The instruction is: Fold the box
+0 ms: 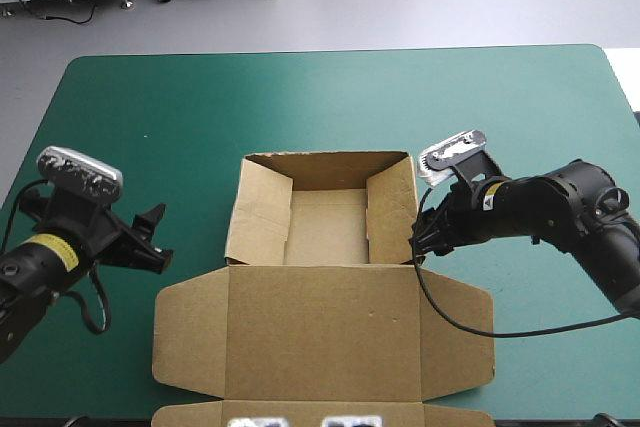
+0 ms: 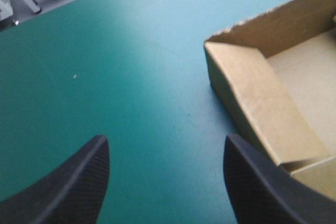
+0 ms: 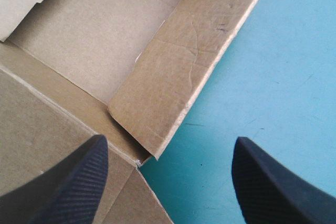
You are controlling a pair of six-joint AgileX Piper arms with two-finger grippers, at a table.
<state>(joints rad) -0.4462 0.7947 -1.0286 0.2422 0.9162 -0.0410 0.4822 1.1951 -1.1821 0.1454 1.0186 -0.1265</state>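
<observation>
In the high view you find the box (image 1: pixel 325 347) in the lower centre of the table (image 1: pixel 300 87): an open tray with raised walls, the lid flat toward the bottom edge. The left tool (image 1: pixel 155 239) is at the left, apart from the box. The right tool (image 1: pixel 418 242) is just beside the tray's right wall. I judge the side walls are the step in hand; next, you must press the leaning right wall in. In the left wrist view the left tool (image 2: pixel 165 140) is spread over bare table, with the box corner ahead. In the right wrist view the right tool (image 3: pixel 169 140) is spread, the wall's near corner between its fingers, pinching nothing. No print is on the board; the yellow label (image 1: pixel 52 247) on the left arm is too small to read.
</observation>
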